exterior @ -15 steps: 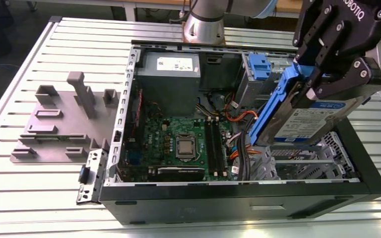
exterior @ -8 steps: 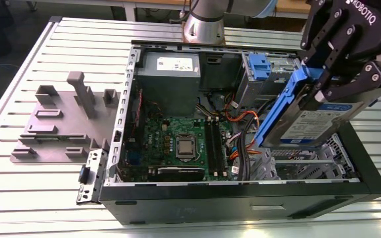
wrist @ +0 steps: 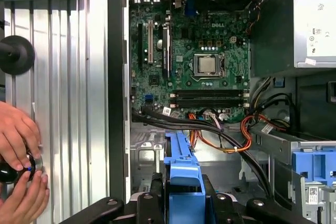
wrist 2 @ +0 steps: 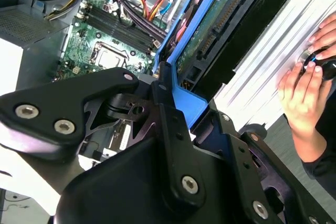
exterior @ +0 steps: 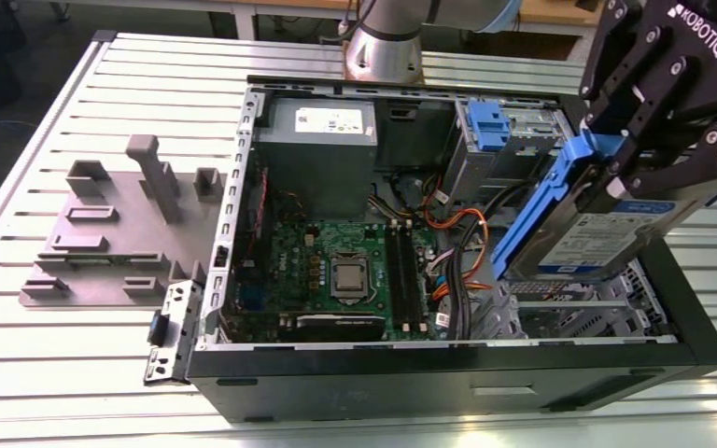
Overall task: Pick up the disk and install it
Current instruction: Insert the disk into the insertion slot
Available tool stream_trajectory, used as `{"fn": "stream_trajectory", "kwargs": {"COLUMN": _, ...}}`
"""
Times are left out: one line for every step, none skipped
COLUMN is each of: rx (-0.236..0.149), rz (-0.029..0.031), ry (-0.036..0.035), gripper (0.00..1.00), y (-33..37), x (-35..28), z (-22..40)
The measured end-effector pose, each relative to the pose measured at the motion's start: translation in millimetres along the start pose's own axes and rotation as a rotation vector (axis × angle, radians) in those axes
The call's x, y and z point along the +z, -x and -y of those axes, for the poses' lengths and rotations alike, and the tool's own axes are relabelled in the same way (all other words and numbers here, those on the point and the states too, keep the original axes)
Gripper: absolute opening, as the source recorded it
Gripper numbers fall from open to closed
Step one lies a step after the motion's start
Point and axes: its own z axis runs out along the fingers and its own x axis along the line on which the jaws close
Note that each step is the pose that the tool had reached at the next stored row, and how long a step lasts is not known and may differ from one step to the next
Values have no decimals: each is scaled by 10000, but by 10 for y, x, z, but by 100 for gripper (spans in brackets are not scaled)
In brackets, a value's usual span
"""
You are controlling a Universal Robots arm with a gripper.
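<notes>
Over at the exterior view's left, a matte grey plastic fixture block (exterior: 109, 224) with upright pegs and slots sits untouched on the ribbed aluminium surface (exterior: 35, 364). Moving right, here's the open black steel computer case (exterior: 458, 387), lying on its side with the lid off. Inside it there's a boxy grey power supply (exterior: 318, 140) with a white sticker, then the green motherboard (exterior: 333, 271), glossy and studded with chips, and a tangle of orange and black cables (exterior: 452, 219) beside it.

Now the action, at the exterior view's right: the black metal claw (exterior: 642, 163) is clamped on the blue plastic carrier frame of the flat silver disk (exterior: 589, 238), white-and-blue label facing out. So the pick-up is done! The disk hangs tilted in the air above the perforated bare-metal drive cage (exterior: 583, 308) at that end of the case. It isn't seated, so the install is not yet finished.

In the first wrist view, a person's hand (wrist: 18, 135) rests on a small black knob on the surface, just outside the case.
</notes>
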Motion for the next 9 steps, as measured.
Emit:
{"fn": "stream_trajectory", "kwargs": {"rx": 0, "rz": 0, "ry": 0, "gripper": 36, "y": -1, "x": 4, "z": 9}}
{"fn": "stream_trajectory", "kwargs": {"rx": 0, "rz": -1, "ry": 0, "gripper": 36, "y": -1, "x": 8, "z": 19}}
{"fn": "stream_trajectory", "kwargs": {"rx": 0, "rz": -3, "ry": 0, "gripper": 36, "y": -1, "x": 11, "z": 28}}
{"fn": "stream_trajectory", "kwargs": {"rx": 0, "rz": -3, "ry": 0, "gripper": 36, "y": -1, "x": 15, "z": 36}}
{"fn": "stream_trajectory", "kwargs": {"rx": 1, "rz": -1, "ry": 0, "gripper": 36, "y": -1, "x": 21, "z": 44}}
{"fn": "stream_trajectory", "kwargs": {"rx": 0, "rz": -2, "ry": 0, "gripper": 36, "y": -1, "x": 26, "z": 50}}
{"fn": "stream_trajectory", "kwargs": {"rx": -1, "rz": -2, "ry": 0, "gripper": 36, "y": -1, "x": 31, "z": 56}}
{"fn": "stream_trajectory", "kwargs": {"rx": -4, "rz": -2, "ry": 0, "gripper": 36, "y": -1, "x": 37, "z": 61}}
{"fn": "stream_trajectory", "kwargs": {"rx": -7, "rz": -2, "ry": 0, "gripper": 36, "y": -1, "x": 42, "z": 68}}
